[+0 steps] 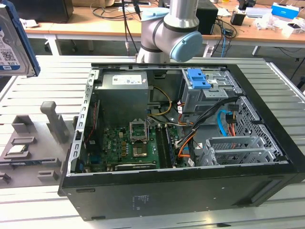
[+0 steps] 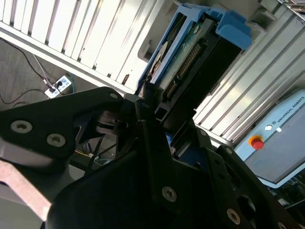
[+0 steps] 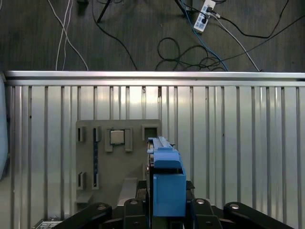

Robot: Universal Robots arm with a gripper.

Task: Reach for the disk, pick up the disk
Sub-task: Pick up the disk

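The disk (image 1: 10, 40) hangs in the air at the exterior view's far left, high above the table, showing its silver-grey face, barcode label and blue edge rail. In the second wrist view my gripper (image 2: 152, 102) is shut on the disk (image 2: 190, 52) at one end, and the connector edge and blue carrier point away from the black fingers. The first wrist view looks down on the disk (image 3: 167, 181) edge-on, clamped between the gripper (image 3: 167, 210) fingers and raised above a grey fixture plate (image 3: 119, 157).
An open computer case (image 1: 181, 191) fills the table's middle, with a blue latch (image 1: 198, 78) on its drive cage. A tall grey slotted stand (image 1: 55, 121) and a chip (image 1: 18, 148) sit on the fixture plate. Beyond the table's edge a power strip (image 3: 204, 14) and cables lie on the floor.
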